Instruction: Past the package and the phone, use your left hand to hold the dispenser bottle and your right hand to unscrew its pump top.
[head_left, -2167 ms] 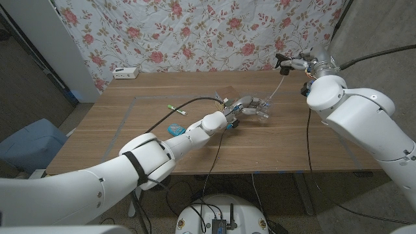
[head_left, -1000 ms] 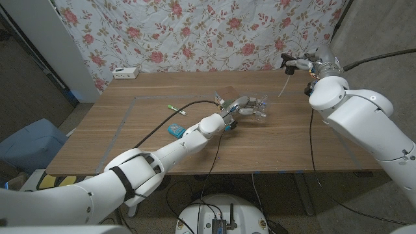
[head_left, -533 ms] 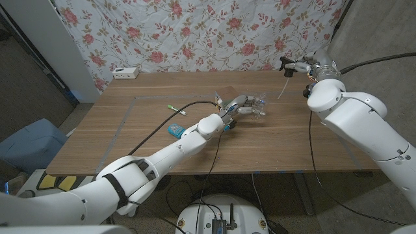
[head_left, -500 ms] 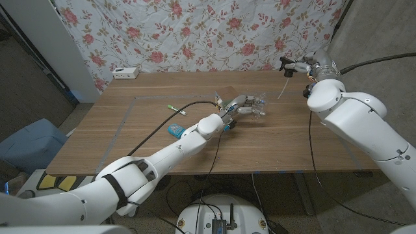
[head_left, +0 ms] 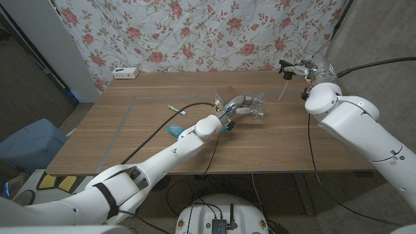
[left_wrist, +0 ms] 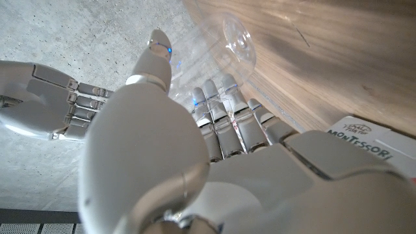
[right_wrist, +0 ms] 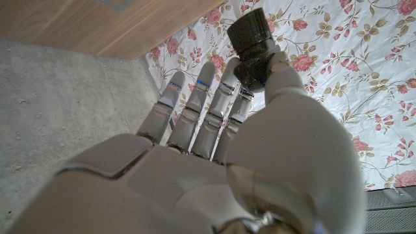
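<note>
One clear dispenser bottle [head_left: 256, 105] is held above mid-counter [head_left: 292, 140], the left hand [head_left: 239, 106] fingers [left_wrist: 224, 123] clamped around it. At the far right, the right hand [head_left: 305, 67] pinches one black pump top [right_wrist: 252, 40], lifted well apart from the bottle.

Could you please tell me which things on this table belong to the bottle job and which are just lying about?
In the job:
clear bottle in left hand
black pump top in right hand

Lying about:
blue packet
white box
green-capped item
</note>
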